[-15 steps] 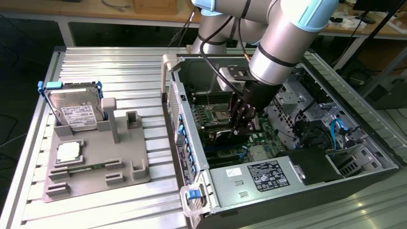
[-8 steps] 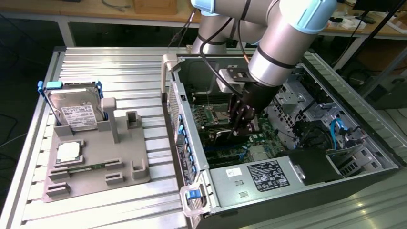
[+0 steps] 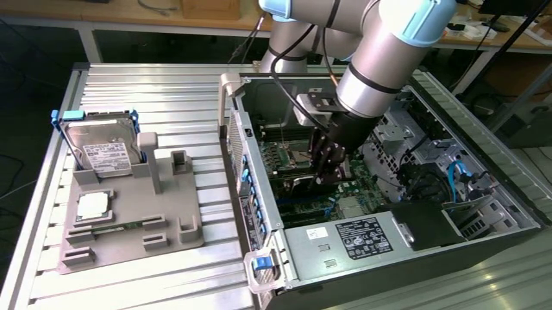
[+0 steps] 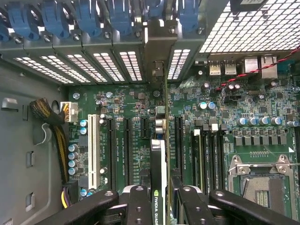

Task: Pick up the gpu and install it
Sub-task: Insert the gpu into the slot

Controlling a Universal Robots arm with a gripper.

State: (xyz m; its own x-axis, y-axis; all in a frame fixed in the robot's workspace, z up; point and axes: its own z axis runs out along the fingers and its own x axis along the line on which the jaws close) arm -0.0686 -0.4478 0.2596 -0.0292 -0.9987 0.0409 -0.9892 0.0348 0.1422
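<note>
Exterior view: a silver and pale-blue robot arm (image 3: pixel 379 71) reaches down into an open black tower computer case (image 3: pixel 362 258). Its black gripper (image 3: pixel 330 169) is low over the green motherboard (image 3: pixel 285 158). At the exterior view's left, a grey plastic fixture (image 3: pixel 129 226) on the slatted table holds a silver hard drive with blue handles (image 3: pixel 103 152).

Wrist view: the gripper's black fingers (image 4: pixel 140 204) pinch a thin black gpu card (image 4: pixel 158 164), which stands on edge above the board's black slots. Its long axis runs from the gripper straight toward the perforated rear wall (image 4: pixel 93 65), with the grey metal bracket (image 4: pixel 157 70) at that far end.
</note>
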